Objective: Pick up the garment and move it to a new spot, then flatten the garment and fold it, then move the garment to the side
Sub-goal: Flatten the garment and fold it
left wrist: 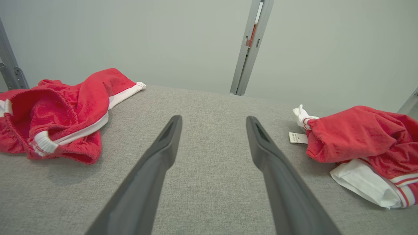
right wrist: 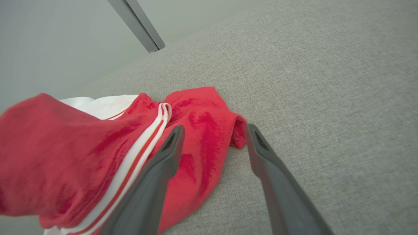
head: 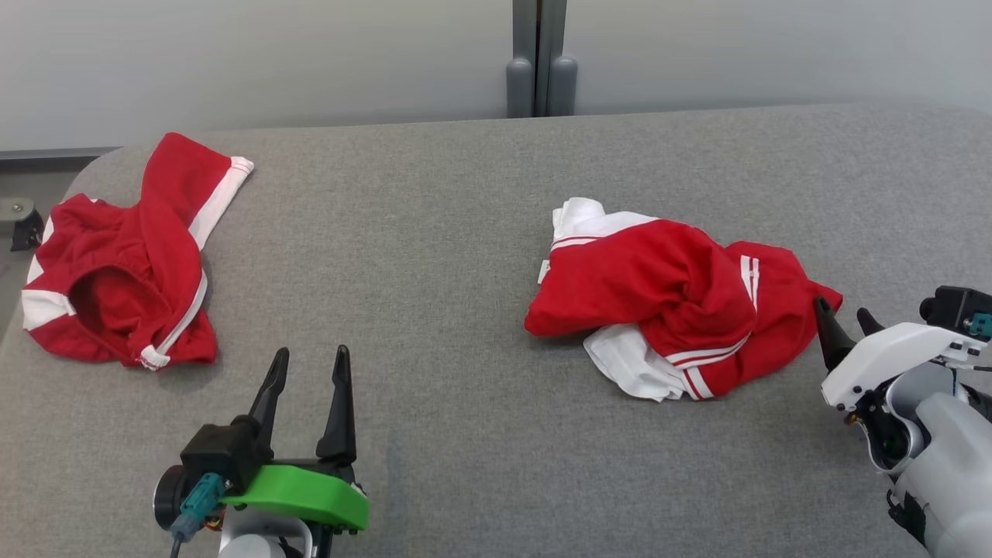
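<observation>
Judging by the crumpled garment (head: 666,294), flattening is the step in hand. It lies heaped on the grey table (head: 465,232), nearer than the grey post (head: 540,58) and a little to its right. The right gripper (head: 842,308) sits further right of the post, at the heap's red hem, jaws spread and holding nothing. The left gripper (head: 311,351), nearer and left of the post, is spread too and hovers over bare table. To do this well, each gripper should probably pinch a single layer at a separate outer edge, then draw apart low so the folds pull out rather than bunch. The heap hides its own sleeves and neckline, and the print on its small label (left wrist: 298,137) is too small to read. A second red garment (head: 132,263), far left of the post, is cut off in the left wrist view
</observation>
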Robot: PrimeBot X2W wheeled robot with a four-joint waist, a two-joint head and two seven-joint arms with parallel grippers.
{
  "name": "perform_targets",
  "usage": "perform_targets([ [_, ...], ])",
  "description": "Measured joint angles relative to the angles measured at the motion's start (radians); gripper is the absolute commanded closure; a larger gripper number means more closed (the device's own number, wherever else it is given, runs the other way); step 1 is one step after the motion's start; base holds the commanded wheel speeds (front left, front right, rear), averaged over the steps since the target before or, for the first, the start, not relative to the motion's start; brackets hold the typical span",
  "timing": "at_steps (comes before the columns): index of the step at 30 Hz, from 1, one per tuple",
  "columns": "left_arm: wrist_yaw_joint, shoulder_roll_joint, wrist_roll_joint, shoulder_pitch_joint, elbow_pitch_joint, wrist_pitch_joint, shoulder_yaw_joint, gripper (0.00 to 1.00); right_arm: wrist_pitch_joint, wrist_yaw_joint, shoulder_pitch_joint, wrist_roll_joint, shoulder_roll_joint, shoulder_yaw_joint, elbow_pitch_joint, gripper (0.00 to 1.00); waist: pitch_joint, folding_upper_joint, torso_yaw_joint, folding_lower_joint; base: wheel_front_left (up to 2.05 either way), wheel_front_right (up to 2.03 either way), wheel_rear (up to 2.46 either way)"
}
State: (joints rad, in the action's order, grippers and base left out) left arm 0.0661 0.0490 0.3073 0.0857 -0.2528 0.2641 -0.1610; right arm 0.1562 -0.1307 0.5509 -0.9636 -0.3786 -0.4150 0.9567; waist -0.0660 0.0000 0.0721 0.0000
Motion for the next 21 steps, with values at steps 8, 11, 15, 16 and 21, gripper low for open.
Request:
perform_targets([
  [8,0.006,0.0,-0.008,0.006,-0.007,0.0,0.001,0.0,0.089,0.0,0.02,0.083,0.022,0.056,-0.018,0.0,0.018,0.0,-0.005,0.0,0.0,0.0,0.0],
  [11,0.008,0.0,-0.009,0.006,-0.007,0.0,-0.001,0.0,0.07,-0.001,0.049,0.106,0.049,0.043,-0.063,0.0,0.012,0.0,0.0,0.0,0.0,0.0,0.0],
  [15,0.009,0.0,-0.002,0.012,-0.003,0.0,-0.011,0.0,-0.033,-0.001,0.121,0.138,0.057,0.02,-0.049,0.0,-0.005,0.0,0.011,0.0,0.0,0.0,0.0],
  [16,0.009,0.0,-0.001,0.017,-0.003,0.0,-0.014,0.0,-0.058,-0.001,0.143,0.148,0.057,0.017,-0.032,0.0,-0.01,0.0,0.016,0.0,0.0,0.0,0.0],
  [21,0.004,0.0,0.012,0.029,-0.003,0.0,-0.026,0.0,-0.241,-0.001,0.235,0.206,0.056,-0.015,0.117,0.0,-0.032,0.0,0.053,0.0,0.0,0.0,0.0],
])
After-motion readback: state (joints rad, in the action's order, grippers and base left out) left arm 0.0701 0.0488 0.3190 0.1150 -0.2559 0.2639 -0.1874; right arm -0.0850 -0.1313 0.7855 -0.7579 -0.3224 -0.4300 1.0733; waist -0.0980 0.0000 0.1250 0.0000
